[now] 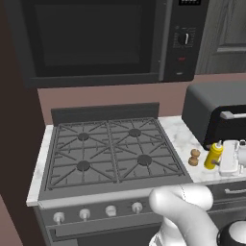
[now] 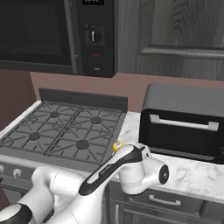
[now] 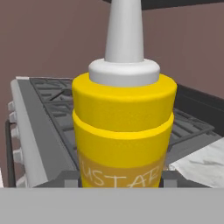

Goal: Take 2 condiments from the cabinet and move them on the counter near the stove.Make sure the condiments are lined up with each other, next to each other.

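- The jaws pinch the tall yellow squeeze bottle with the white pointed nozzle (image 1: 214,154) from both sides, low on its body.
- The bottle stands upright on the white marble bench (image 1: 181,136), right of the gas stove with black grates (image 1: 110,151).
- The short brown wooden pepper mill (image 1: 194,157) stands just left of it, apart.
- A black toaster oven (image 2: 183,124) sits further back.

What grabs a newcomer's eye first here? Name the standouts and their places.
The yellow squeeze bottle with its white pointed nozzle looms close in the hand view, held between the jaws. In the left base view it stands on the marble counter right of the stove, beside the brown pepper mill. Above hangs the black microwave, and a dark toaster oven sits at the counter's back.
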